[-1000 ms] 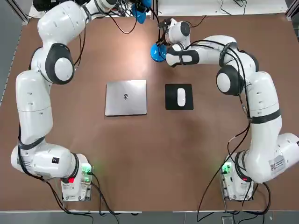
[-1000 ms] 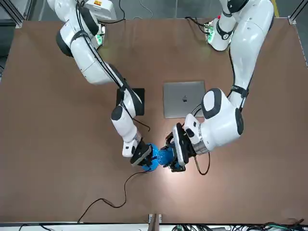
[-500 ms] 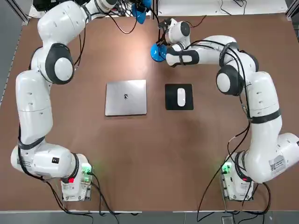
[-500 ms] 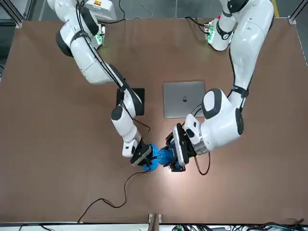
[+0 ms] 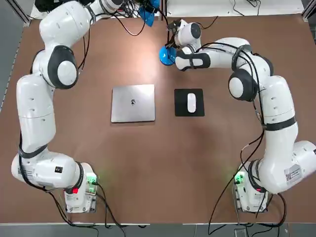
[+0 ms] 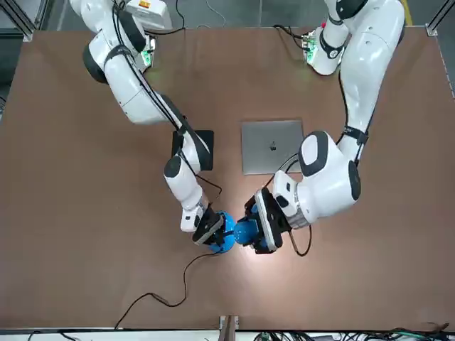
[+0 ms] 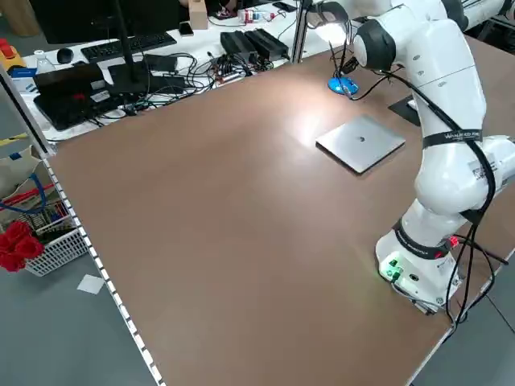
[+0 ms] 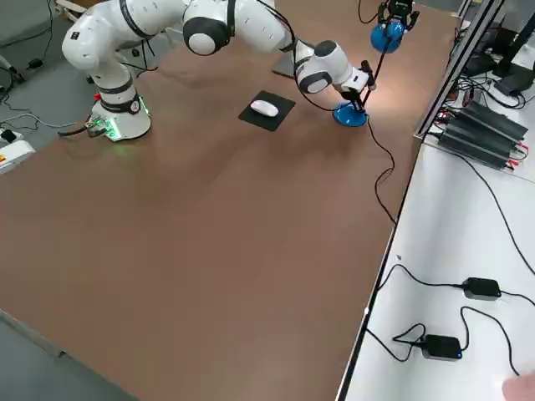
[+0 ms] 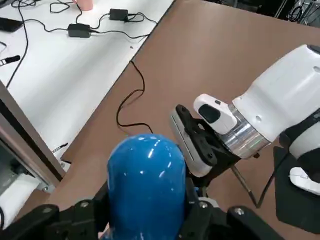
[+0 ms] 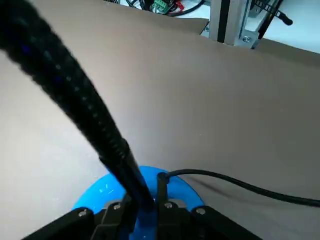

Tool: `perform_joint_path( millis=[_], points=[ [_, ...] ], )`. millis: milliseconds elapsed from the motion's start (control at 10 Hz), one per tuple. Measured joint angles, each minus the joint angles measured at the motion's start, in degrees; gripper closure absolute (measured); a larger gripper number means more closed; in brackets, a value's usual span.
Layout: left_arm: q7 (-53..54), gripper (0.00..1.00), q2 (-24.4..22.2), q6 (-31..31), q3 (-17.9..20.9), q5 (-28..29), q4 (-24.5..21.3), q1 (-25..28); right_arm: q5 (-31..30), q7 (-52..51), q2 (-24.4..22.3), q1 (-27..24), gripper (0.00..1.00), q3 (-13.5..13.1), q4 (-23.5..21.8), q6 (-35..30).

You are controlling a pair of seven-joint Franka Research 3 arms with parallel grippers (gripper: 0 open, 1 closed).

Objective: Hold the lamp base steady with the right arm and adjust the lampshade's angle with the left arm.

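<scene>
At the bench's far edge my right jaws (image 10: 142, 212) pinch the stiff black gooseneck above the light, glossy round blue lamp base (image 10: 145, 192), while my left jaws (image 9: 145, 220) clamp the smooth, slippery blue cone-shaped lampshade (image 9: 146, 172).

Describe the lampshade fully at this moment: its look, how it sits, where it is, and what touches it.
The lampshade is a small, glossy, bright-blue dome-like cone, plastic by its look. It sits at the end of a thin black gooseneck that rises from the round blue lamp base. It hangs above the table's far edge, by the cable-strewn bench. The left pincer is shut on it, a finger against each side. The right pincer is down at the base, closed about the foot of the gooseneck.
</scene>
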Motion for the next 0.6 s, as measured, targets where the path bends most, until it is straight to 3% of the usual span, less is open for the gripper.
perform_joint_path(
  millis=[600],
  points=[
    [-7.8,0.43,0.01,-1.3,0.2,0.28,-0.27,0.95,0.0,-0.06,0.01,0.1,0.79,-0.09,0.0,0.16]
  ],
)
